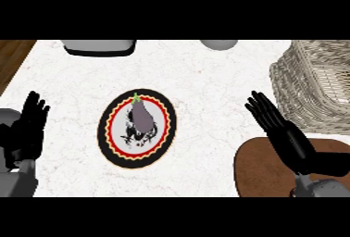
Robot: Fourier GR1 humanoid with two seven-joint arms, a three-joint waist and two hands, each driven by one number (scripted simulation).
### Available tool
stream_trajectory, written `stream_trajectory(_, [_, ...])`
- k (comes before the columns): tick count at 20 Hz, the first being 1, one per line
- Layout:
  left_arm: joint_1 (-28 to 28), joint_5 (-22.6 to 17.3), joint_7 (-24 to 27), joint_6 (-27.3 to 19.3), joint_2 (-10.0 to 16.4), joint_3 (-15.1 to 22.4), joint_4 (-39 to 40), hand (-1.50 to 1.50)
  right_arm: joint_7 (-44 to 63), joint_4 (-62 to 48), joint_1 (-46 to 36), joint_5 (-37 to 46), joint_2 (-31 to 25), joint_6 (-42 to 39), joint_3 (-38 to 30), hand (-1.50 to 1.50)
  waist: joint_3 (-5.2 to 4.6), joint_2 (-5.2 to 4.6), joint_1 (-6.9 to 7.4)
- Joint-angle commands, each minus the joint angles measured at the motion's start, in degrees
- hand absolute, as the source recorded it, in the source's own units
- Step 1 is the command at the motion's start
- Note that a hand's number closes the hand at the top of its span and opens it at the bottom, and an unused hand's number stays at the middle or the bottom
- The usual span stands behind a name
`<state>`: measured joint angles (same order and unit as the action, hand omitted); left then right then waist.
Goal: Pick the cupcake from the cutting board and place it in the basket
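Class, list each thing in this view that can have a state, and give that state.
left hand: open, resting at the left edge, fingers up.
right hand: open, holding nothing, above the cutting board.
cutting board: flat, no cupcake showing.
basket: upright, no cupcake showing inside.
plate: flat, eggplant lying on it.

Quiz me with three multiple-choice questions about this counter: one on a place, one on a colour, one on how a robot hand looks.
1. Where is the basket? A) far right B) far left C) centre
2. The plate has a rim that is: A) green B) black C) white
3. The right robot hand is: A) a fist B) curled round a cup C) open

Answers:
1 A: it stands at the view's upper right edge.
2 B: its outer band is black.
3 C: its fingers stretch out straight, holding nothing.
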<state>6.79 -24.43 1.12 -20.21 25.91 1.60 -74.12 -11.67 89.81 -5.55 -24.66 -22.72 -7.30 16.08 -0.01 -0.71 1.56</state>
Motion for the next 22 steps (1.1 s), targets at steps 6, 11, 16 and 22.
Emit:
stream_trajectory(6, [-8.9,3.4,-8.8,6.3,-2.7,12.2,1.4,0.00,-0.1,5.0,-1.9,-10.1,-4.1,-1.6,-14.3,1.50,0.05,0.82,-2.91])
stream_trajectory(11, [-11.2,4.0,-8.7,7.3,-3.2,13.4,1.8,0.00,-1.2,20.1,10.5,13.8,-0.2,6.1,5.9,-1.50,-0.15,1.29,-3.49])
stream_trajectory(16, [-11.6,4.6,-12.6,6.7,-1.5,14.0,-4.0,0.00,7.6,22.9,12.6,28.5,-3.2,16.7,7.2,-1.50,-0.13,1.45,-3.07])
stream_trajectory(22, [-14.8,3.6,-9.7,8.1,0.0,11.6,-2.0,0.00,22.2,29.9,12.0,39.0,-22.5,14.8,-6.1,-1.50,-0.57,1.86,-5.06])
